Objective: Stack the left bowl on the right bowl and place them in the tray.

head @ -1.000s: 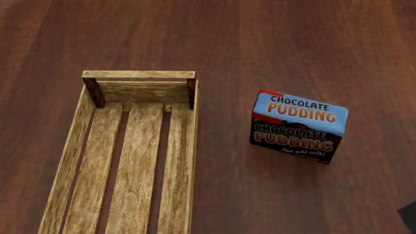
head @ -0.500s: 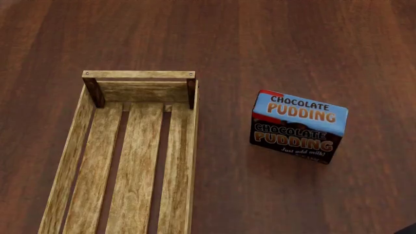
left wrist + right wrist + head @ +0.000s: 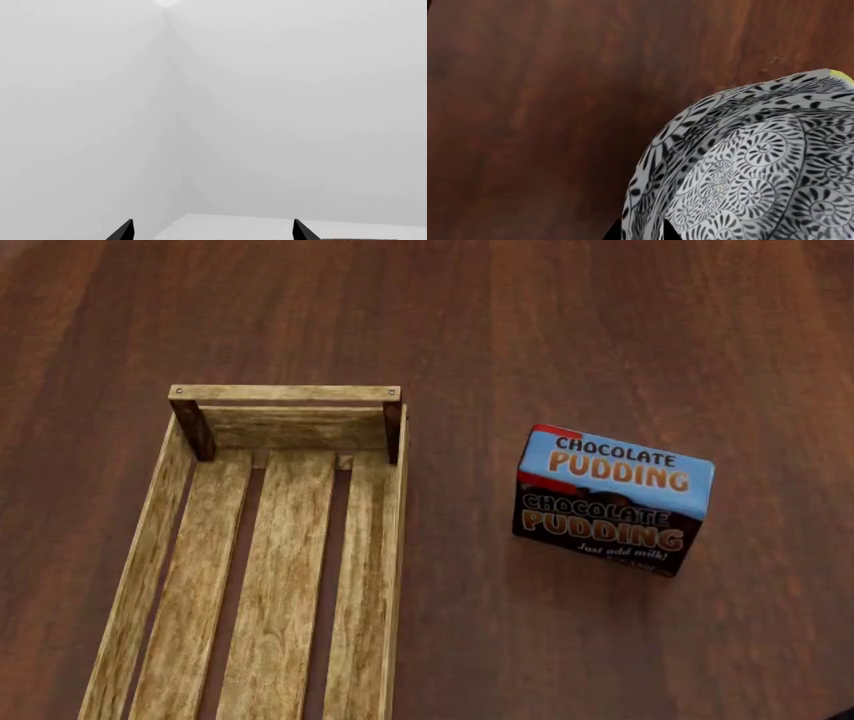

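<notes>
Head view: the tray (image 3: 267, 570), a slatted light-wood crate with darker corner posts, lies on the dark wooden tabletop (image 3: 601, 330), its near end cut off by the frame edge; a chocolate pudding box (image 3: 614, 500) stands well apart on its right. Neither bowl nor either arm is identifiable here. Right wrist view: a bowl (image 3: 747, 170) with a black-and-white swirl pattern rests on the tabletop, cropped at two frame edges, with a small yellow patch (image 3: 842, 75) at its far rim that cannot be identified. The right gripper (image 3: 642, 231) shows only two dark tips, one on each side of the bowl's rim, jaws narrow; actual contact cannot be confirmed. Left wrist view: pale blank walls only; the left gripper (image 3: 212, 231) shows two tips set wide apart, holding nothing.
</notes>
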Tool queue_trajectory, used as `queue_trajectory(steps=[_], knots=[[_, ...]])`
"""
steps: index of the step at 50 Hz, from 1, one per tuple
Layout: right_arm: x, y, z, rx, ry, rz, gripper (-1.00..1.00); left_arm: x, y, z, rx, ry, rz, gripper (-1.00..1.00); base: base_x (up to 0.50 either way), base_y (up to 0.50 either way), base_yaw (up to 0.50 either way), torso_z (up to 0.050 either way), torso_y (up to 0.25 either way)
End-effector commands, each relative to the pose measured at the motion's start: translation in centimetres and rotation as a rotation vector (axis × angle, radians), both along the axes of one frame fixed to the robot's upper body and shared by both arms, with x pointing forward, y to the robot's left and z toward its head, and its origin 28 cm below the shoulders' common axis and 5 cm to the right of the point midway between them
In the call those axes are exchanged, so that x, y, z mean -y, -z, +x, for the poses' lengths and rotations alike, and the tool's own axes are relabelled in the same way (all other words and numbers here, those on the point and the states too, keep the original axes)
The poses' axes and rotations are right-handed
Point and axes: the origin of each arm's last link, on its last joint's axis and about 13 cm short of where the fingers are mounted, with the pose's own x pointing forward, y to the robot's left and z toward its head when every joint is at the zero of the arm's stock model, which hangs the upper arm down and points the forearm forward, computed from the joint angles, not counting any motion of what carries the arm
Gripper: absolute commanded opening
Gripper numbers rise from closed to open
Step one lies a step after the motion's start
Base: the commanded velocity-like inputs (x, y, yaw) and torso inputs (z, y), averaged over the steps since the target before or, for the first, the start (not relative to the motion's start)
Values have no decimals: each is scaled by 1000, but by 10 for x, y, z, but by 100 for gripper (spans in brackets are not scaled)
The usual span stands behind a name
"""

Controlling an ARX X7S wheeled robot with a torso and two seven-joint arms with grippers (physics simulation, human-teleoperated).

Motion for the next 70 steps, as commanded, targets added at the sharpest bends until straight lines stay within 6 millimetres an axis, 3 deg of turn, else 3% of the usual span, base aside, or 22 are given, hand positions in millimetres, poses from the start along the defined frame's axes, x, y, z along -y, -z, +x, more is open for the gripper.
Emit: queue_trajectory(steps=[1, 14, 33, 58, 70], knots=[[-1, 8, -3, -43, -3, 11, -100, 0, 1, 0, -4, 4, 0, 100, 0, 0, 0, 0, 0], [1, -12, -13, -8, -22, -4, -100, 1, 0, -1, 5, 10, -6, 100, 0, 0, 0, 0, 0], [-13, -88, -16, 116, -170, -110, -100, 1, -4, 0, 35, 13, -15, 100, 0, 0, 0, 0, 0], [-39, -177, 12, 239, -407, -241, -100, 1, -8, 1, 49, 9, -24, 100, 0, 0, 0, 0, 0], [-70, -218, 45, 284, -543, -300, -100, 1, -8, 1, 51, 10, -22, 100, 0, 0, 0, 0, 1]])
